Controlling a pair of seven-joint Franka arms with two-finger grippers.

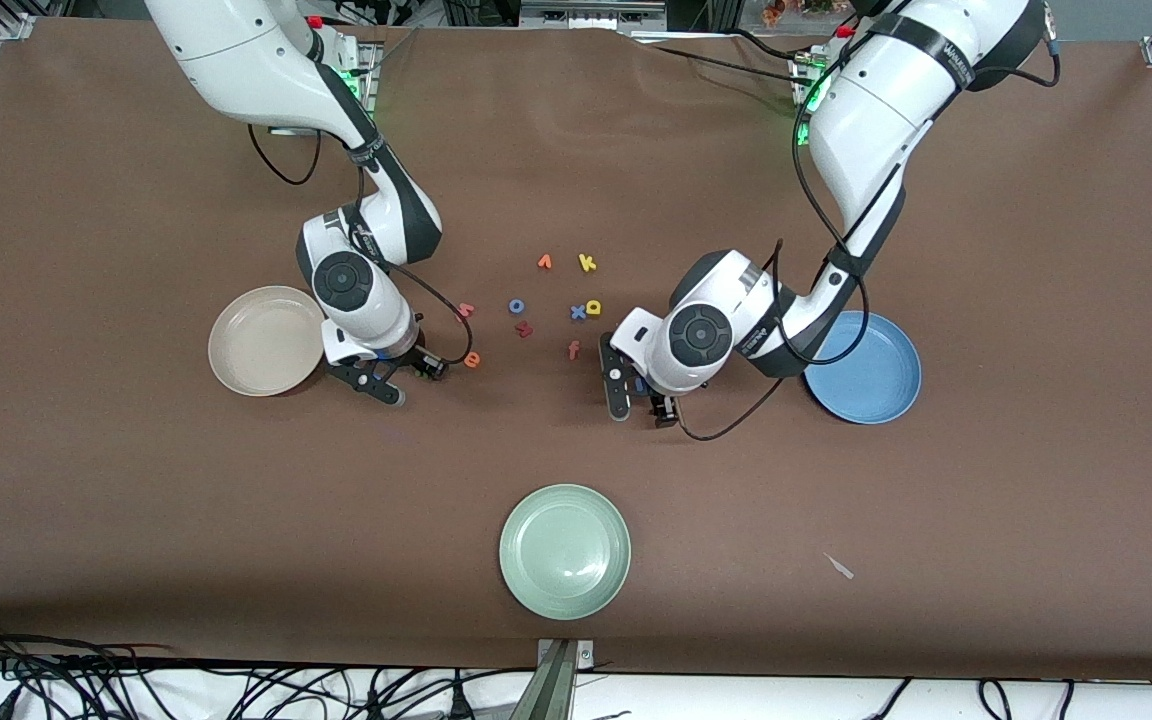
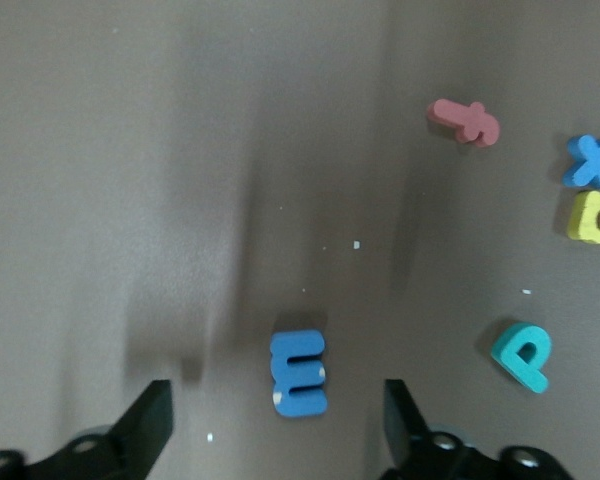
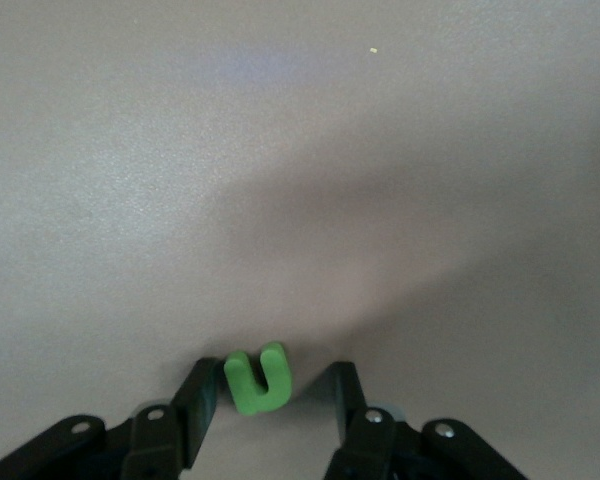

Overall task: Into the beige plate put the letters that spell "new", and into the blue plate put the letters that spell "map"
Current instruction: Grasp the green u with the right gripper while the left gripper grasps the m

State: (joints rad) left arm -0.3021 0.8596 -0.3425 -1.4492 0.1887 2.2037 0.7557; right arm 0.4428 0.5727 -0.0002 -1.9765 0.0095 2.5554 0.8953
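My right gripper (image 1: 414,382) (image 3: 270,395) is down at the table beside the beige plate (image 1: 258,345). The green n (image 3: 258,380) lies between its open fingers; one finger touches it and a gap shows at the other. My left gripper (image 1: 642,410) (image 2: 278,420) stands wide open astride the blue m (image 2: 299,373), beside the blue plate (image 1: 871,378). The teal p (image 2: 523,355) lies close to the m. Among the middle cluster are the yellow a (image 1: 593,307), the pinkish-red w (image 1: 466,309) and the orange e (image 1: 473,359).
Other letters lie in the cluster: yellow k (image 1: 587,263), an orange letter (image 1: 545,262), blue o (image 1: 517,306), blue x (image 1: 577,312), a dark red letter (image 1: 524,328), orange-red f (image 1: 573,350). A pale green plate (image 1: 564,550) sits near the front edge.
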